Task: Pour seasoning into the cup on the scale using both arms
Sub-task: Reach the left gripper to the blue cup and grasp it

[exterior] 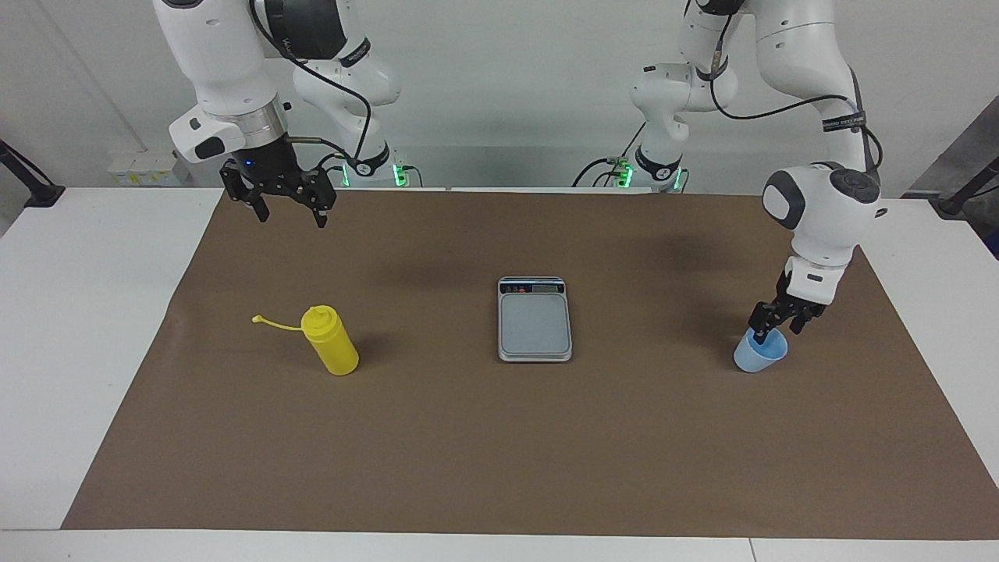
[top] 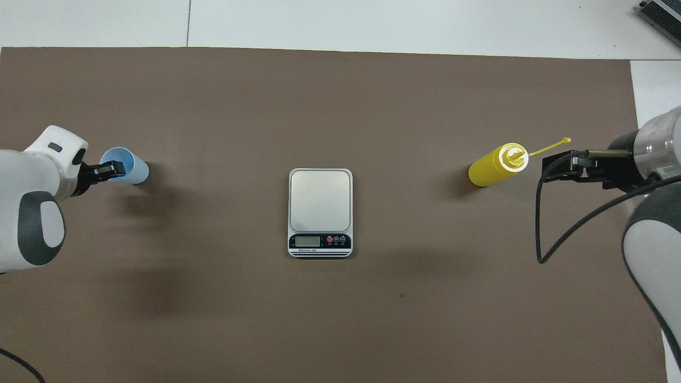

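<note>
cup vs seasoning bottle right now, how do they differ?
1. The cup is light blue and short; the seasoning bottle is bright yellow and taller.
2. The cup stands toward the left arm's end of the table; the bottle toward the right arm's end.
3. The left gripper is at the cup's rim, one finger inside; the right gripper hangs open, well above the bottle.

Both stand upright on the brown mat, off the scale.
</note>
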